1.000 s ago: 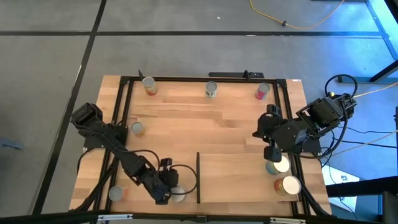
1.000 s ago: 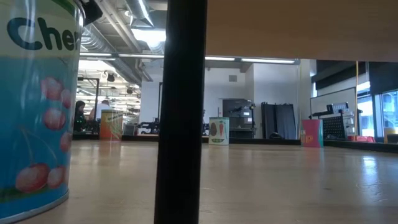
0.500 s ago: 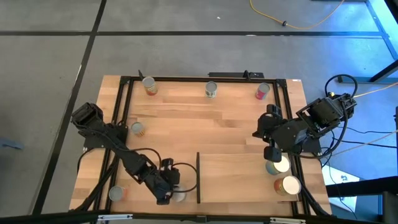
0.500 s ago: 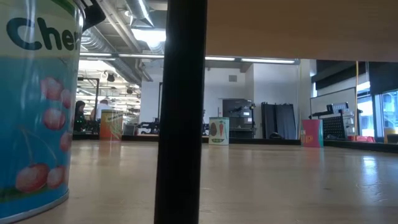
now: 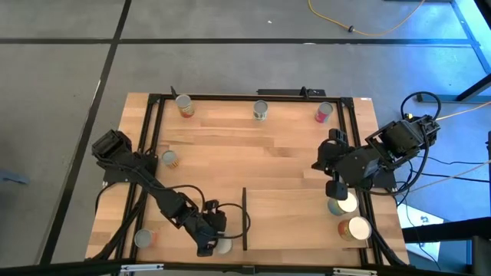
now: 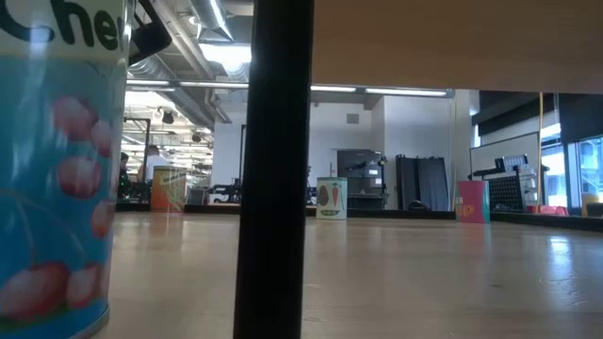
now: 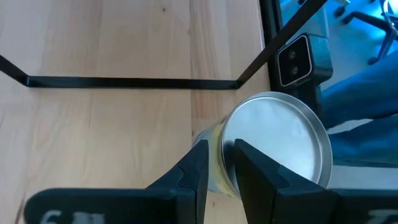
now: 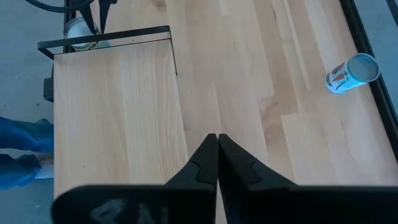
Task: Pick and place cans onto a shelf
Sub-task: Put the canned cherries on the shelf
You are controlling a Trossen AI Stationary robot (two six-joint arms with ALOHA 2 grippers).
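My left gripper (image 5: 213,232) is near the table's front edge, shut on a can with a silver top (image 7: 277,146) and a blue cherry label (image 6: 57,188), just left of the shelf's black strip (image 5: 245,218). The can's base rests on the table. The shelf (image 5: 299,218) is a pale-wood panel at the front right, with two cans (image 5: 343,203) (image 5: 354,228) at its right end. My right gripper (image 5: 335,188) is shut and empty, hovering beside those two cans; its closed fingers show in the right wrist view (image 8: 217,143). My left gripper has the can by its top rim (image 7: 222,142) on the side facing the arm. One finger (image 7: 252,165) lies over the silver lid, and the other (image 7: 199,165) lies against the outer wall. The fingers slant down from the table's left. The can stands on the table.
Three cans stand along the far edge (image 5: 183,105) (image 5: 261,111) (image 5: 324,113), one by the left rail (image 5: 169,159) and one at the front left corner (image 5: 143,238). The black frame rails (image 5: 146,153) run along the table's sides.
My left gripper has moved toward the table's near edge and a little to the right, staying shut on the can. The can has slid with it toward the near edge and shows larger in the low view. My right arm has kept still.
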